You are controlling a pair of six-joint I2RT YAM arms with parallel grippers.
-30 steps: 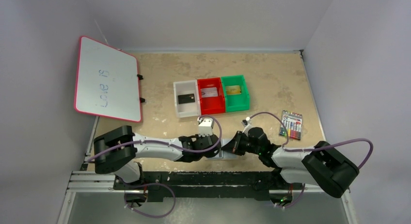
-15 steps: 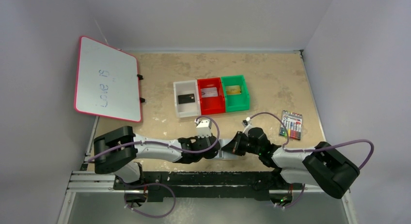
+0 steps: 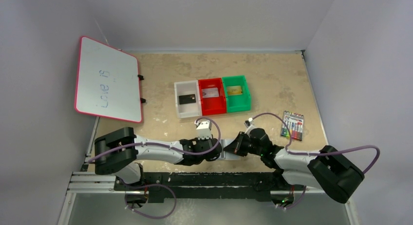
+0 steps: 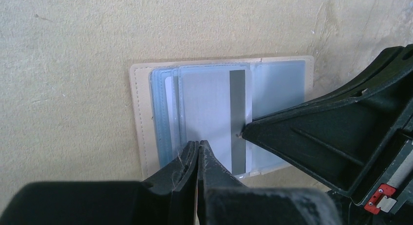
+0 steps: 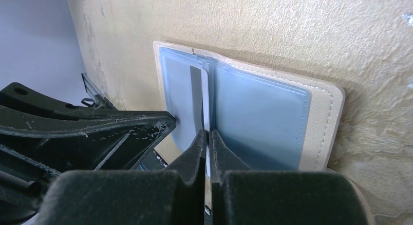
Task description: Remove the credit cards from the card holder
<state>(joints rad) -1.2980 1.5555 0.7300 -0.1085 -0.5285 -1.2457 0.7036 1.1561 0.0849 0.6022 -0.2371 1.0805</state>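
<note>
The card holder (image 4: 141, 118) lies open on the table, tan-bordered with pale blue-grey sleeves; it also shows in the right wrist view (image 5: 263, 118). A pale credit card with a dark stripe (image 4: 214, 108) sticks partly out of a sleeve. My right gripper (image 5: 207, 135) is shut on that card's edge (image 5: 204, 98). My left gripper (image 4: 198, 146) is shut, its tips resting on the sleeve over the card. In the top view both grippers, left (image 3: 218, 151) and right (image 3: 233, 148), meet over the holder and hide most of it.
Three bins stand mid-table: white (image 3: 179, 107) with a black card (image 3: 187, 99), red (image 3: 213, 108) with a silvery card (image 3: 210, 92), green (image 3: 238, 106) with a gold card (image 3: 234, 90). A marker pack (image 3: 292, 125) lies right. A pink-framed whiteboard (image 3: 107, 79) leans at left.
The left wrist has shifted slightly left and the right arm's elbow has moved a little to the right. Both grippers stay at the holder.
</note>
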